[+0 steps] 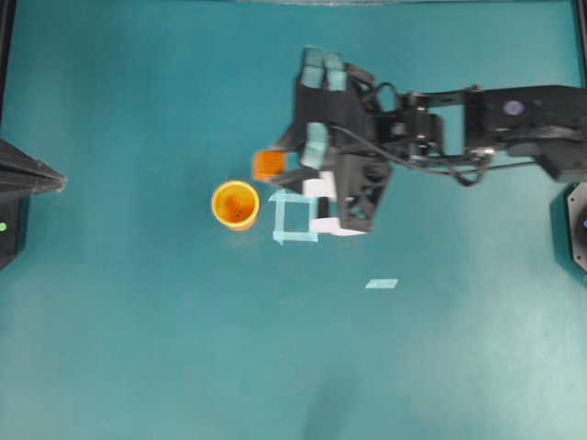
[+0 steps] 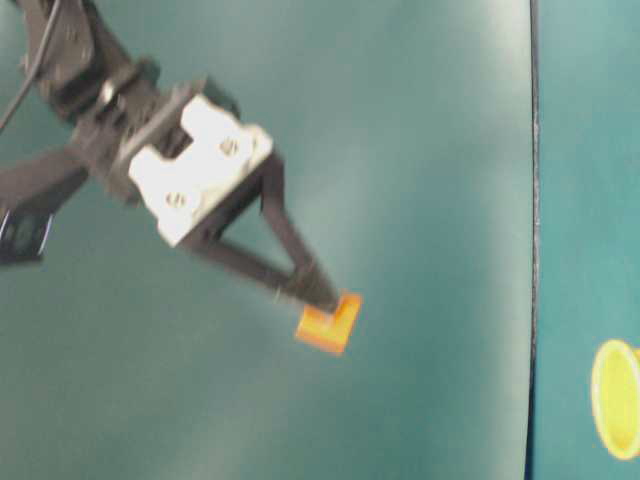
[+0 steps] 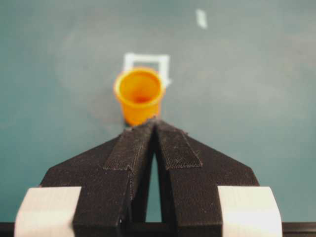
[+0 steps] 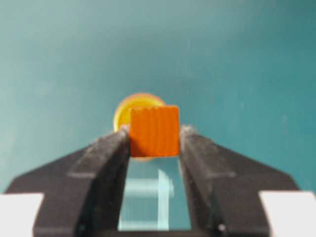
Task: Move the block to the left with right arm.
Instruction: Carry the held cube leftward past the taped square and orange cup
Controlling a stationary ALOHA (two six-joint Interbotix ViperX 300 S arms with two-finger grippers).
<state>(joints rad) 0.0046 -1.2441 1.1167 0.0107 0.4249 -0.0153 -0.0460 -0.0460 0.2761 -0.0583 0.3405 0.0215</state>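
The block [image 1: 267, 166], a small orange cube, is pinched between the fingertips of my right gripper [image 1: 277, 163], which is shut on it. In the table-level view the block [image 2: 328, 323] hangs well above the table, at the tip of the right gripper [image 2: 322, 298]. From the right wrist, the block [image 4: 154, 131] sits squarely in the right gripper [image 4: 154, 137]. My left gripper [image 1: 52, 181] rests at the table's left edge. Its jaws meet at the tips, so the left gripper [image 3: 155, 124] is shut on nothing.
A round orange-yellow cup [image 1: 235, 203] stands just left of and below the block, also seen as the cup [image 3: 139, 94] and the cup [image 4: 121, 112]. A light tape square [image 1: 293, 218] lies under the right gripper. A small tape strip [image 1: 382, 283] is nearer the front.
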